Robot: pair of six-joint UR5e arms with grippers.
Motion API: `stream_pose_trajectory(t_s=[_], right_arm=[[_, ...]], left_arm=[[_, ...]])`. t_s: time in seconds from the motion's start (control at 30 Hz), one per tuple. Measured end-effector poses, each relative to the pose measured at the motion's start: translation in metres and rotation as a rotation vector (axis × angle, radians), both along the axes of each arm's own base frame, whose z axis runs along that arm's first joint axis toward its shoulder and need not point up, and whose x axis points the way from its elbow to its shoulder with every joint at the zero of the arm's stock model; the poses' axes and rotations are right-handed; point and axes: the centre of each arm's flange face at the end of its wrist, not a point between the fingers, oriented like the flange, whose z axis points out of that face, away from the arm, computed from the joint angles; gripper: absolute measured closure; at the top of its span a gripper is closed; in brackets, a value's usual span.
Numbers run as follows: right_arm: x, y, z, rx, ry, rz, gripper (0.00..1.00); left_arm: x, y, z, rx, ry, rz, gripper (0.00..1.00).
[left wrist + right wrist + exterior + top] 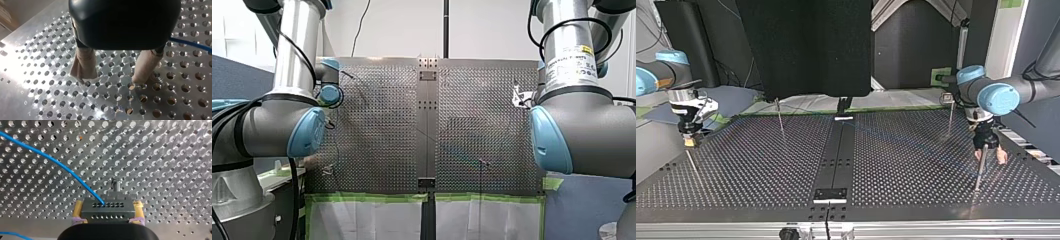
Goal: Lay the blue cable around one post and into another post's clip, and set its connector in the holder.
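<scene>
In the right wrist view my right gripper (108, 205) has its yellow pads shut on a grey connector block (107, 212) with rows of small holes. The blue cable (57, 163) leaves the block and runs away over the perforated plate. A short metal post (115, 185) stands just ahead of the block. My left gripper (112, 77) hangs open just above the plate with nothing between its beige pads (83, 67); the blue cable (192, 44) passes behind one finger. In the top view my right gripper (690, 141) is at the left and my left gripper (992, 155) at the right.
Thin posts stand on the perforated table (761, 170): one (780, 117) at the top view's back left, one (950, 116) at its back right, one (979, 172) beside my left gripper, one (692, 164) below my right gripper. A black centre strip (836, 160) carries small plates.
</scene>
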Motion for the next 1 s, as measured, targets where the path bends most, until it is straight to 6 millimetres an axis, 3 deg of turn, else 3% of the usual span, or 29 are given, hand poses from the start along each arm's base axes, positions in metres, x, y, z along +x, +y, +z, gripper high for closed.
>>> stream_pose_trajectory(t_s=[1.0], right_arm=[[-0.017,-0.003,0.001,-0.021,0.028,0.078,1.00]], left_arm=[[0.000,0.005,0.000,0.004,-0.003,0.009,0.01]])
